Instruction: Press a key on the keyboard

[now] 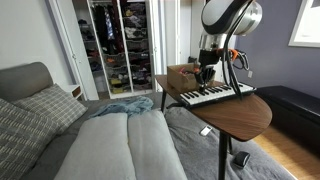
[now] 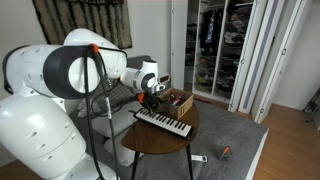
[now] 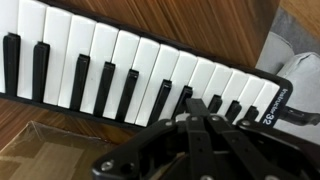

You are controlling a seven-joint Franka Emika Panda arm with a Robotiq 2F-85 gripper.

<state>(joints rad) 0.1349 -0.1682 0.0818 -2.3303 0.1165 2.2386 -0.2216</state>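
Note:
The keyboard (image 1: 214, 95) is a slim row of white and black keys lying on a round wooden side table (image 1: 240, 112); it also shows in an exterior view (image 2: 163, 123). In the wrist view the keys (image 3: 120, 60) run across the frame. My gripper (image 3: 185, 112) is shut, its two black fingers pressed together, the tips resting down on the keys near the keyboard's end. In both exterior views the gripper (image 1: 206, 75) (image 2: 150, 103) sits low over one end of the keyboard.
A brown cardboard box (image 1: 182, 74) stands on the table right behind the keyboard, close to the gripper; it also shows in an exterior view (image 2: 181, 101). A grey sofa stands beside the table. An open closet (image 1: 118, 45) is behind.

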